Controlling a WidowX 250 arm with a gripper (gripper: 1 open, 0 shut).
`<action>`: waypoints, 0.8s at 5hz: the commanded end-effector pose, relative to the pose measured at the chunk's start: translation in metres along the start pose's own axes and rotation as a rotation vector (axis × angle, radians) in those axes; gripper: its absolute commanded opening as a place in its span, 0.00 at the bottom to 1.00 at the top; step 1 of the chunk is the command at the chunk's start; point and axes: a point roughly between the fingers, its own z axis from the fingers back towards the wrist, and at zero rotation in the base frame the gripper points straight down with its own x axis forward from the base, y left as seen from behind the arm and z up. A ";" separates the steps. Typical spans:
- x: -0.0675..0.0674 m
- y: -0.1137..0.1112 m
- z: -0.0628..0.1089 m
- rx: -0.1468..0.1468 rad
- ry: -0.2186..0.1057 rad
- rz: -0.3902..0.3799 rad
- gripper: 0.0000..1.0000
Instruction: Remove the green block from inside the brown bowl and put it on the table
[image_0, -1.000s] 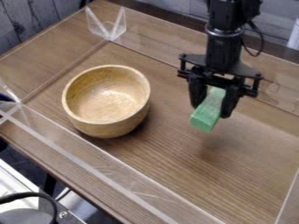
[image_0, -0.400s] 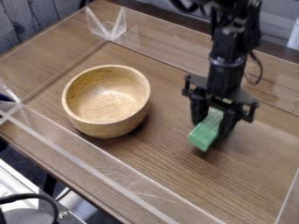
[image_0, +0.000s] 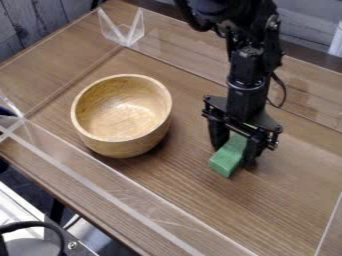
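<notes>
The green block (image_0: 229, 158) rests on the table (image_0: 147, 190), to the right of the brown bowl (image_0: 123, 115) and well apart from it. The bowl is empty inside. My gripper (image_0: 241, 143) hangs straight down over the block with its black fingers (image_0: 211, 133) closed in on either side of the block's upper end. The fingers seem to touch the block. The block's far end is partly hidden behind the fingers.
Clear acrylic walls (image_0: 127, 30) edge the tabletop, with a low front wall (image_0: 80, 170) running diagonally just in front of the bowl. The dark arm (image_0: 241, 40) rises above the gripper at the right.
The gripper came down and a little left with the block, set it on the table, and its fingers are still closed on the block.
</notes>
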 end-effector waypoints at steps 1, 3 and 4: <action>0.001 0.009 0.008 -0.003 -0.034 0.014 0.00; -0.010 0.020 0.009 -0.012 -0.033 0.046 1.00; -0.006 0.018 0.016 -0.012 0.006 0.100 1.00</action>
